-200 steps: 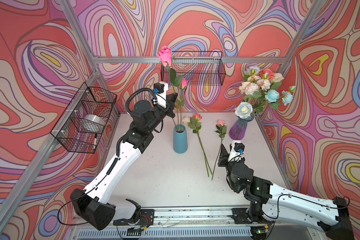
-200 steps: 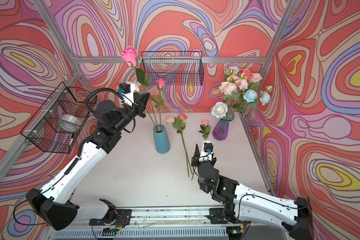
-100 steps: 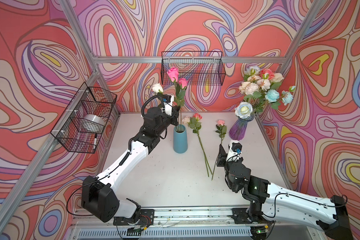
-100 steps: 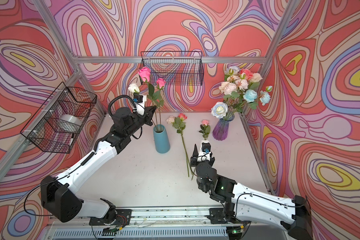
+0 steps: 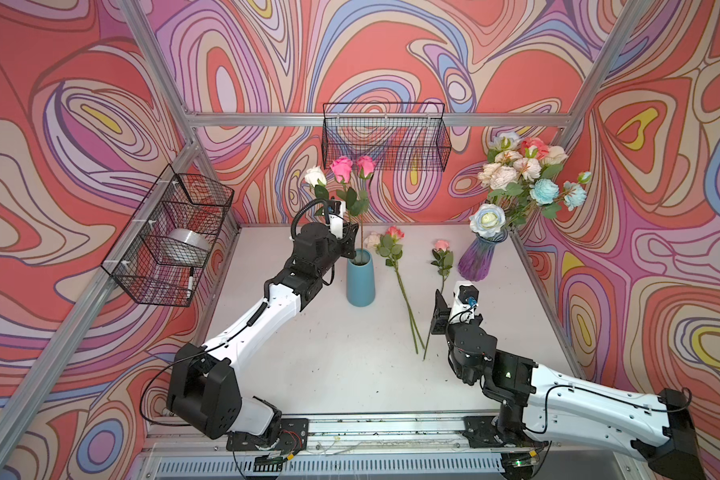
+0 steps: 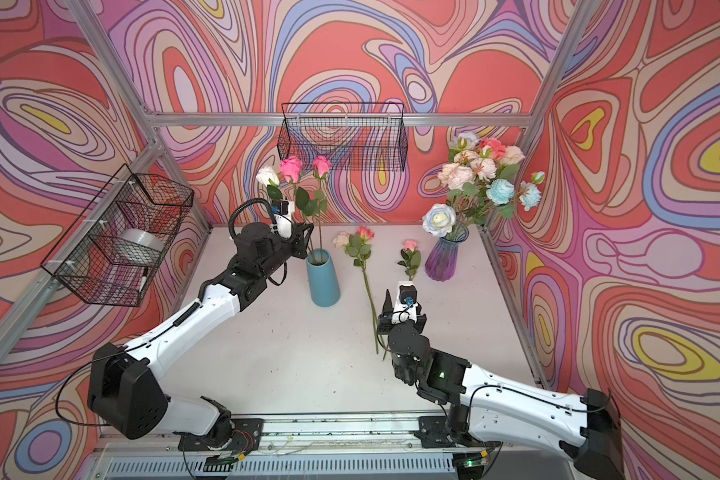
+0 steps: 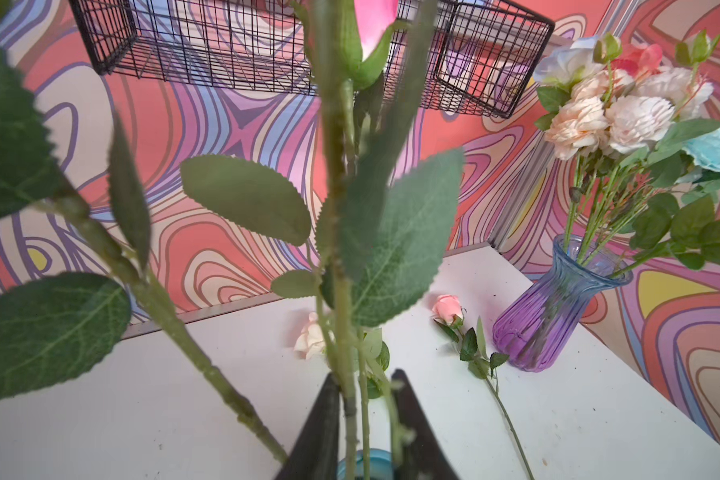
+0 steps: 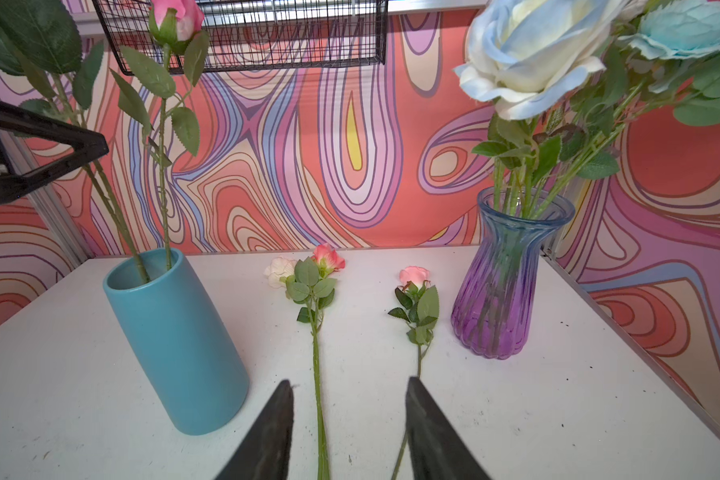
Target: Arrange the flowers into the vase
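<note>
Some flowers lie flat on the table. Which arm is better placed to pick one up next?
Likely right: the right gripper hovers open over the loose stems; the left gripper is at the blue vase.

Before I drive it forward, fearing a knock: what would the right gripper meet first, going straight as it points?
Probably the patterned back wall; the coral-and-cream flower sprig lies well below the open jaws of the right gripper. Exact height unclear.

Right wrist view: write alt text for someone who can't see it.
The right hand hovers open over a white table, with two loose flowers lying ahead: a coral-and-cream stem and a pink rose. A blue vase holding rose stems and a purple glass vase of blossoms flank them.
</note>
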Available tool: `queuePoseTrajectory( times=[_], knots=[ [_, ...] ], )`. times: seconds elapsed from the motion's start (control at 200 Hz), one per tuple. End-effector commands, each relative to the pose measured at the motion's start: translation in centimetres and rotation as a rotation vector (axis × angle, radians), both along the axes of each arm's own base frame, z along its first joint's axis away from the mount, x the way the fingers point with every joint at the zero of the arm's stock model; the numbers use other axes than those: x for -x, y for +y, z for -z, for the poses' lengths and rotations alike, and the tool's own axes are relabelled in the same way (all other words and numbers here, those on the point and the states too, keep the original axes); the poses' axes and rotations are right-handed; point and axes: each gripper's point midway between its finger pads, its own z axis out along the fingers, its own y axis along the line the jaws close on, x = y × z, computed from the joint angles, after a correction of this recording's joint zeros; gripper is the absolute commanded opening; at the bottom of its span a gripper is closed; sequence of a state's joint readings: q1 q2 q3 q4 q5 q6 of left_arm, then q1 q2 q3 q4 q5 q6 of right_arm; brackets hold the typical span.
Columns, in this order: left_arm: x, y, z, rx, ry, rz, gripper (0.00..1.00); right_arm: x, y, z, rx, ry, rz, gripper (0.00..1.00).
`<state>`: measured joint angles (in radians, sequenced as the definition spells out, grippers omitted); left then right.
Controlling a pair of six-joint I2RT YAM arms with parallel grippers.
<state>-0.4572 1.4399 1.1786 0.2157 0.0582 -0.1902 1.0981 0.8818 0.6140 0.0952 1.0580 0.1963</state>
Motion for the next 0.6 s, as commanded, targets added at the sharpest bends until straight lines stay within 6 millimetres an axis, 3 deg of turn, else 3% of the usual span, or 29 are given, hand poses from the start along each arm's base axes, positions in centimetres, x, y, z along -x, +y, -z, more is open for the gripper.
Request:
queuePoseTrajectory(
  times=[0.0, 0.09, 0.245, 0.366, 0.596],
  knots=[
    [0.4, 0.4, -2.1, 0.014, -0.026, -0.001, 0.45, -0.2, 0.4, -1.0, -0.012, -0.002, -0.010, 0.45],
    [0.9, 0.8, -3.0, 0.025, -0.036, -0.014, 0.57, -0.2, 0.5, -1.2, -0.016, -0.002, -0.016, 0.45],
    [2.3, 0.9, -4.5, 0.026, -0.055, 0.018, 0.66, -0.3, 0.9, -1.3, -0.021, -0.001, -0.027, 0.45],
    [3.6, 0.8, -6.1, 0.038, -0.067, 0.055, 0.78, -0.4, 1.3, -1.6, -0.016, -0.004, -0.035, 0.45],
    [7.9, 2.4, -8.8, 0.082, -0.100, 0.080, 0.79, -0.7, 1.1, -1.4, 0.005, -0.001, -0.014, 0.45]
  ],
)
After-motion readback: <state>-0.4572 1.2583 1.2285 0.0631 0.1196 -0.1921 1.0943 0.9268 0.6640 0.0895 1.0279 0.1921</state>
